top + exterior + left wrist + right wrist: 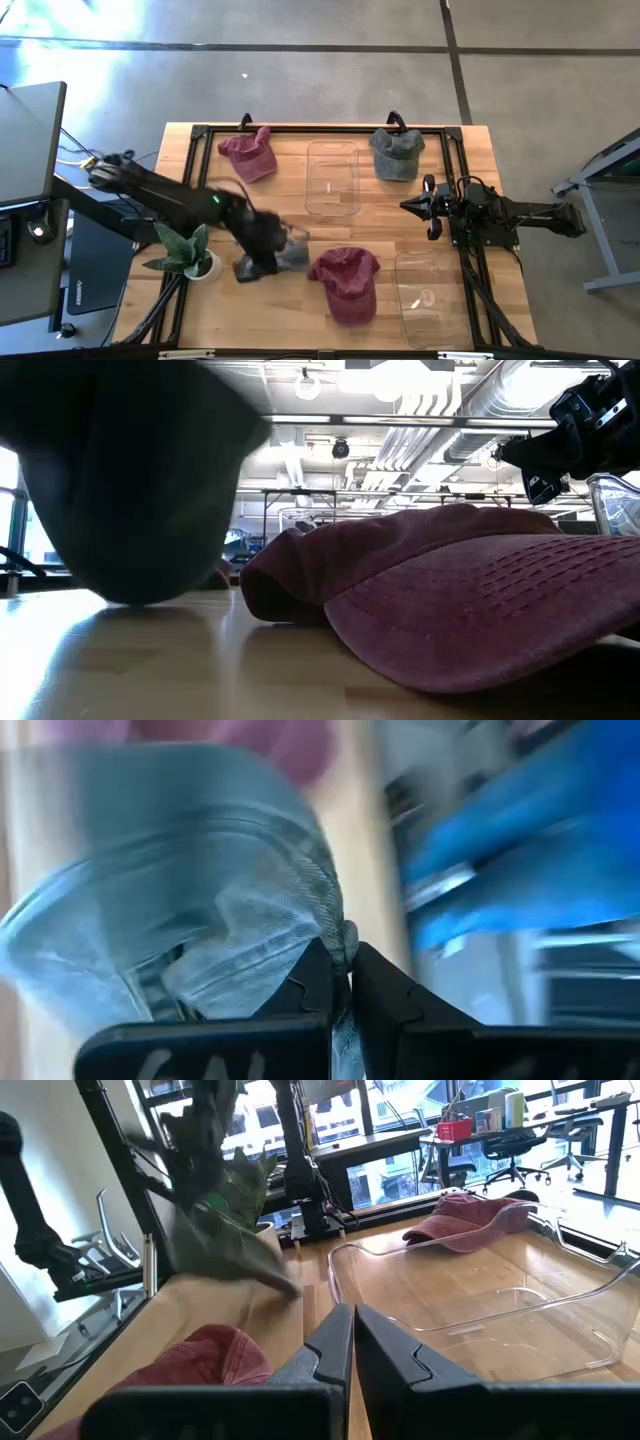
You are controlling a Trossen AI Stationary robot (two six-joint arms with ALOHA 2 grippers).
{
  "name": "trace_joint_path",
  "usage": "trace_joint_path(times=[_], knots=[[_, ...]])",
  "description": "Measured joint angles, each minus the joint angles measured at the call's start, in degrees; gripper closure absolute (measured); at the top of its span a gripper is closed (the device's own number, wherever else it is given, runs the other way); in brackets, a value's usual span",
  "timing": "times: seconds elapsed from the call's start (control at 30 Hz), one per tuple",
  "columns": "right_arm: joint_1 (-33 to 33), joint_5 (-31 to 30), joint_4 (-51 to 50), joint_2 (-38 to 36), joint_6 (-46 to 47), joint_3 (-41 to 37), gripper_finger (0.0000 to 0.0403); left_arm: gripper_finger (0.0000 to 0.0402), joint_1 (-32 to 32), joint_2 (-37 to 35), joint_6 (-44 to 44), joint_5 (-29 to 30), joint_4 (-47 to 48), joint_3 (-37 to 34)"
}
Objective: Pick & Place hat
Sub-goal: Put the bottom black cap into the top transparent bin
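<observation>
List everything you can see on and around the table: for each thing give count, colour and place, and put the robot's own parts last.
Red hats: two, maroon; one at the far left, one at the near middle.
Grey hat on table: one, grey-green, far right.
Held hat: one, grey-blue, near left, pinched in the left gripper.
Clear bins: two, transparent; one at the far middle, one at the near right.
Potted plant: one, green in a white pot, near left edge.
Left gripper: dark, shut on the held hat.
Right gripper: dark, shut, waiting at the right.

No text, label, brand or number can be read anywhere in these views.
</observation>
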State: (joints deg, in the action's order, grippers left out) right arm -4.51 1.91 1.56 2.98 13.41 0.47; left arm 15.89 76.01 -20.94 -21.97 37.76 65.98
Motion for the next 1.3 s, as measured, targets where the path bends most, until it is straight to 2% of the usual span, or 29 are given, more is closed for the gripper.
trace_joint_path(times=[0.1,0.23,0.4,0.47,0.57,0.73,0.9,1.1,1.3], knots=[[0.0,0.0,0.0,0.0,0.0,0.02,0.0391,0.0396,-4.04,-4.23,2.19,-5.92,-1.5,4.39],[0.0,0.0,0.0,0.0,0.02,0.01,0.0391,0.0396,-9.59,-4.58,4.01,-15.79,-8.08,8.44],[0.0,0.0,0.0,0.0,0.02,0.0,0.0391,0.0396,-15.06,-2.52,3.79,-20.09,-20.32,13.06],[0.0,-0.02,0.0,0.0,0.02,0.0,0.0391,0.0396,-17.13,-1.0,3.75,-21.18,-22.22,14.91],[0.0,0.0,-0.01,0.0,0.02,0.0,0.0391,0.0396,-20.61,3.21,5.05,-21.46,-24.62,19.31],[0.0,0.0,-0.02,0.0,0.01,0.0,0.0391,0.0396,-26.53,7.59,13.95,-21.45,-19.81,24.81],[0.0,0.0,-0.02,0.0,0.02,0.01,0.0391,0.0396,-32.67,11.81,26.45,-20.36,-8.92,27.96],[0.0,0.0,-0.02,0.0,0.01,0.0,0.0391,0.0396,-38.63,15.12,39.84,-14.23,-2.39,28.63],[0.0,0.0,-0.02,0.0,0.02,0.01,0.0391,0.0396,-40.71,18.0,53.77,-7.49,0.08,28.66]])
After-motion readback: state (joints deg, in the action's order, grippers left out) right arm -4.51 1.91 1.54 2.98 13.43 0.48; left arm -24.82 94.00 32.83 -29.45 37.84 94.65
